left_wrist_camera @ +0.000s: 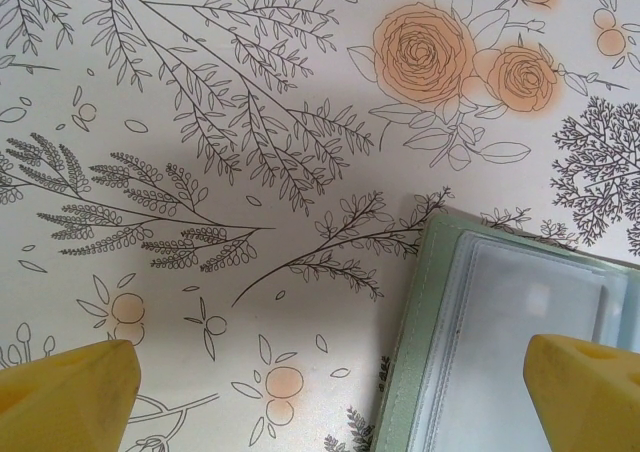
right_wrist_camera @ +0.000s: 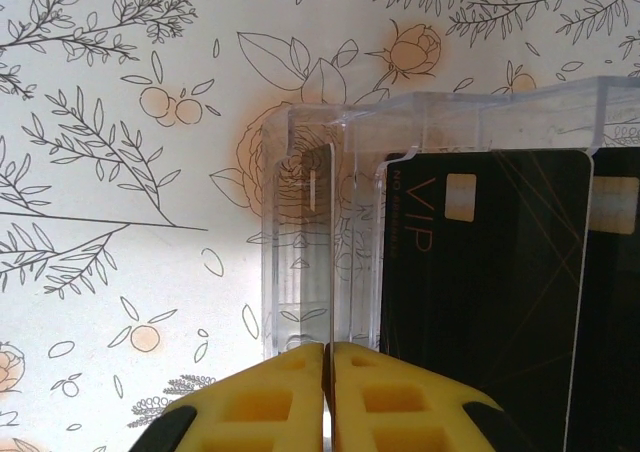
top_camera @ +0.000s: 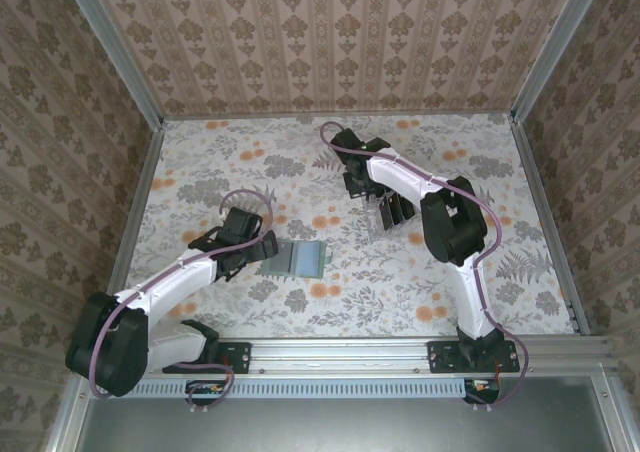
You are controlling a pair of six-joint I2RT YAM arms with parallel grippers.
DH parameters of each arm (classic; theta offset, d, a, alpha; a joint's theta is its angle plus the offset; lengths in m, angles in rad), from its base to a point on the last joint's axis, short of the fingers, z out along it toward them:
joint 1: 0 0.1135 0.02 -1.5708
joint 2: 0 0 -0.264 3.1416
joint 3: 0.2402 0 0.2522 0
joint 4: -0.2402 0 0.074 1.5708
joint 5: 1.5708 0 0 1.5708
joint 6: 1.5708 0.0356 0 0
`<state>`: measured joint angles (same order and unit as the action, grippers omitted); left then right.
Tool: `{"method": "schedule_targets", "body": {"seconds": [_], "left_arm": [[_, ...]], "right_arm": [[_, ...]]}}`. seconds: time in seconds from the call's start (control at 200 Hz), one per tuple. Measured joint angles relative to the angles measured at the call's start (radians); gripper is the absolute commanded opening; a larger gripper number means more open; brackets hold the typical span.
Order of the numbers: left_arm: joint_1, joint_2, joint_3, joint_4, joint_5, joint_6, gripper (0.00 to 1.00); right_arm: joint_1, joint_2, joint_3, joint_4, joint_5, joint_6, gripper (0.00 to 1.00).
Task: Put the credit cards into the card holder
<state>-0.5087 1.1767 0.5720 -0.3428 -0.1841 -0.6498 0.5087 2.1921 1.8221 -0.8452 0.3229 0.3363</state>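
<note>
The card holder point(top_camera: 300, 260) lies open and flat at mid-table, grey-green with a grey inside point(left_wrist_camera: 500, 342). My left gripper point(top_camera: 262, 250) hovers over its left edge, open wide point(left_wrist_camera: 330, 402), with nothing between the yellow fingers point(left_wrist_camera: 70, 397). Further back, my right gripper point(top_camera: 385, 207) is at a clear plastic rack point(right_wrist_camera: 300, 172) that holds the credit cards upright. It is shut point(right_wrist_camera: 328, 350) on one card seen edge-on point(right_wrist_camera: 328, 242). A black "VIP" credit card point(right_wrist_camera: 480, 272) stands in the slot to the right, with another point(right_wrist_camera: 612, 302) behind it.
The floral tablecloth point(top_camera: 250, 162) is bounded by metal rails and patterned walls on three sides. The arm bases sit on the near rail point(top_camera: 340, 352).
</note>
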Motion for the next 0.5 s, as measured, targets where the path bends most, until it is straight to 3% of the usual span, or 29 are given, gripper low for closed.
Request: {"method": "schedule_targets", "body": {"seconds": [0.23,0.5], "left_arm": [[0.000,0.000,0.000,0.008,0.005,0.000,1.00],[0.000,0.000,0.000,0.014,0.006,0.000,1.00]], "right_arm": [[-0.015,0.000,0.000,0.000,-0.024,0.003,0.16],[-0.027,0.000,0.000,0.002,-0.040,0.003,0.12]]}}
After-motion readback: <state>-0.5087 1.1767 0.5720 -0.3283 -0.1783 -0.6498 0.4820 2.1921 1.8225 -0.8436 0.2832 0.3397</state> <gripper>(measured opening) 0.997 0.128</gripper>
